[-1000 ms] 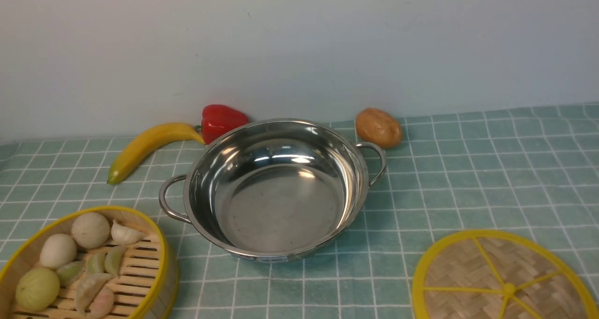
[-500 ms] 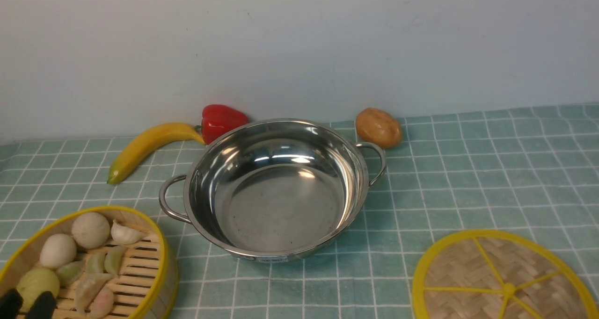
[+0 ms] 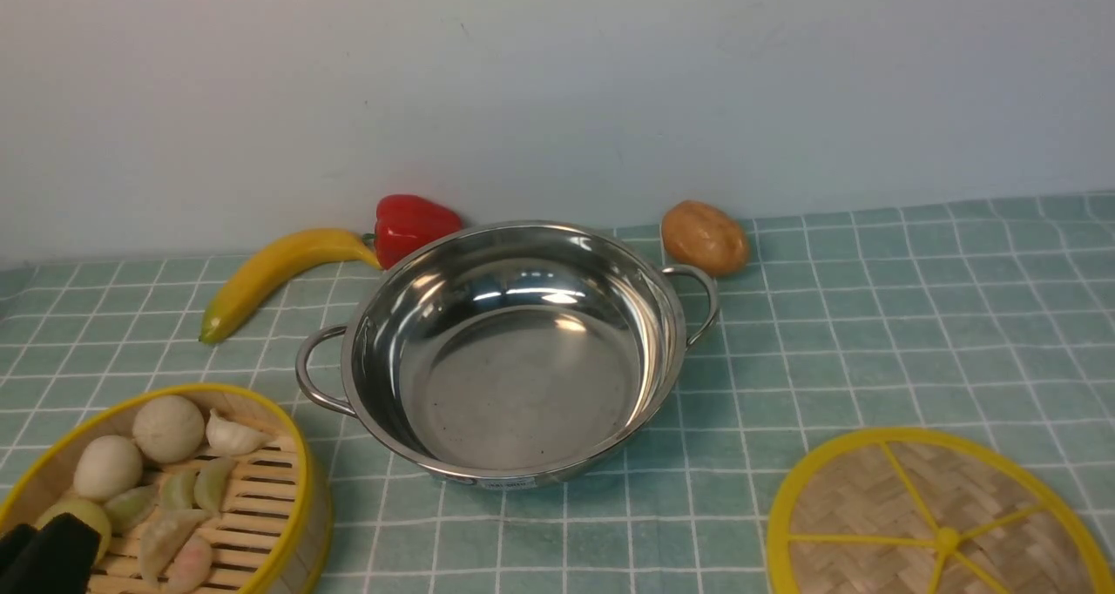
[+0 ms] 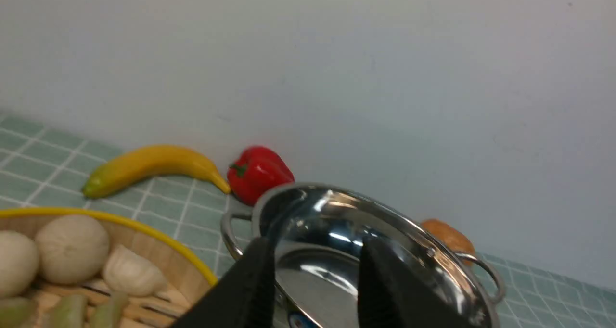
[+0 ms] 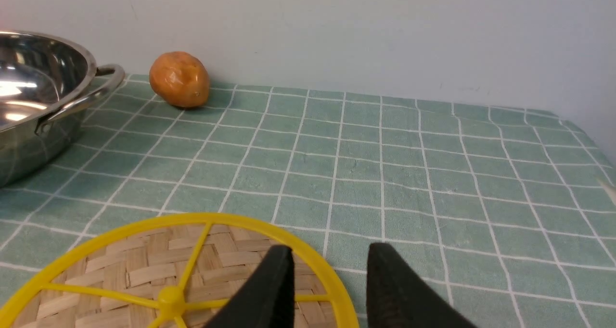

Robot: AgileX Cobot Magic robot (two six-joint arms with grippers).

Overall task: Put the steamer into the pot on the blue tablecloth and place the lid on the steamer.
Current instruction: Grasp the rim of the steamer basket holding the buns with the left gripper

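The steamer (image 3: 303, 476) sits on the blue tablecloth (image 3: 915, 315) at the near left, with buns and dumplings inside, just beside the pot (image 3: 523, 394) in the middle. The lid (image 3: 880, 507) lies flat on the cloth at the near right, apart from the pot. The left gripper (image 4: 317, 251) hovers at the steamer's near edge, jaws parted and holding nothing. The right gripper (image 5: 331, 256) hangs above the lid's rim, jaws likewise apart and empty. A banana (image 3: 270, 272), red pepper (image 3: 414, 224) and potato (image 3: 704, 237) lie behind the pot by the wall
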